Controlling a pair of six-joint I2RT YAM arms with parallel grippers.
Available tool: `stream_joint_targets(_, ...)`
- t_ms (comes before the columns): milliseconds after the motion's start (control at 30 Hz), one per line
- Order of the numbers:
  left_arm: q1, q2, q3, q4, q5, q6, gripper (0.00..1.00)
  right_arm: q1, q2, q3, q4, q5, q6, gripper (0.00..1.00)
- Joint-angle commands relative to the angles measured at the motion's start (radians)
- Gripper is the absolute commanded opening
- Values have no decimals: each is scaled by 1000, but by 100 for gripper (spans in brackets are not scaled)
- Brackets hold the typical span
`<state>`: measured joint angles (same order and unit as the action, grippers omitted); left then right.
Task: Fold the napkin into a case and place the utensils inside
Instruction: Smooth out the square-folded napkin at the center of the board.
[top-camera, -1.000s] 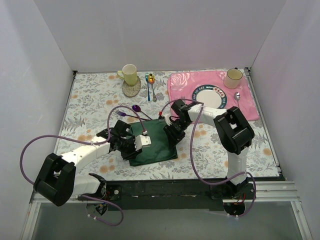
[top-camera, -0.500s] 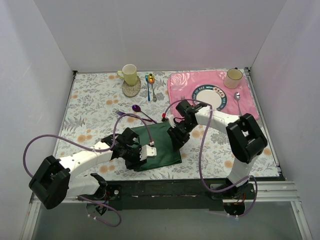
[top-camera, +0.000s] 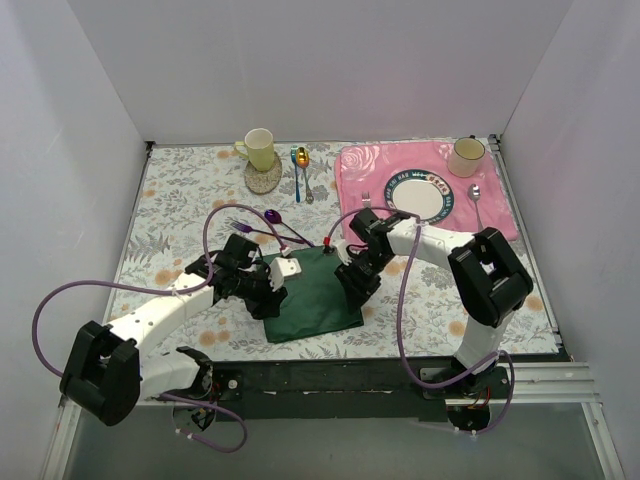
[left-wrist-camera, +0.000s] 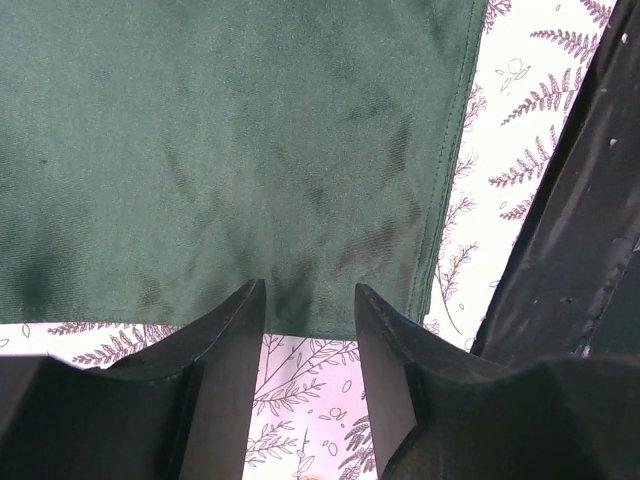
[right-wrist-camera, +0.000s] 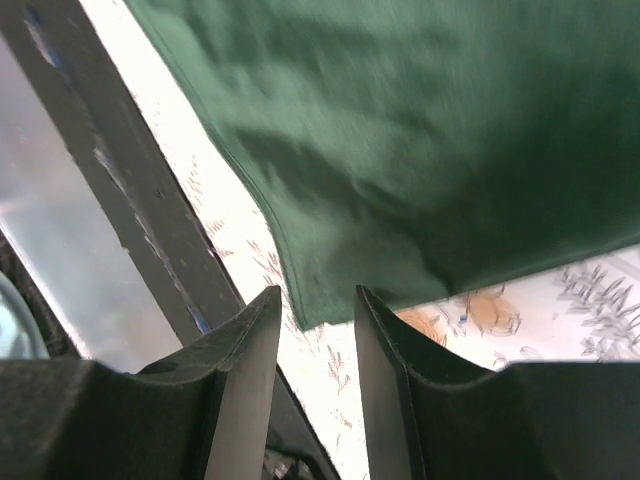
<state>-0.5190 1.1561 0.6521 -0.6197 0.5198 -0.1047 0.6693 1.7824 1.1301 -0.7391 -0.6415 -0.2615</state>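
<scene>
The dark green napkin (top-camera: 312, 297) lies folded flat on the floral tablecloth, and it fills the top of the left wrist view (left-wrist-camera: 230, 150) and the right wrist view (right-wrist-camera: 430, 140). My left gripper (top-camera: 268, 296) (left-wrist-camera: 308, 300) is open at its left edge, with the napkin's edge and tablecloth between the fingers. My right gripper (top-camera: 357, 288) (right-wrist-camera: 315, 305) is open at a corner on the napkin's right side, gripping nothing. The purple spoon (top-camera: 273, 217) and purple fork (top-camera: 240, 227) lie on the table just beyond the napkin, behind the left arm.
A yellow mug (top-camera: 259, 148) on a coaster and blue and gold spoons (top-camera: 299, 165) stand at the back. The pink placemat (top-camera: 360, 170) at the back right carries a plate (top-camera: 418, 194), a cup (top-camera: 466, 155) and a silver spoon (top-camera: 475, 195). A black rail (top-camera: 330, 375) runs along the near edge.
My left gripper slid toward the near edge over the napkin, then came back to its left edge with the jaws wider. The right gripper shifted slightly along the right edge.
</scene>
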Motion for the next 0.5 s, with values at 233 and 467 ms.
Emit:
stream_joint_targets(233,11,-25,-2,5,42,36,43,3,-100,-87,-25,55,62,56)
stream_joint_targets(467,10,-36,-2,0,31,45,44,3,-37,-52,-26,22,70,55)
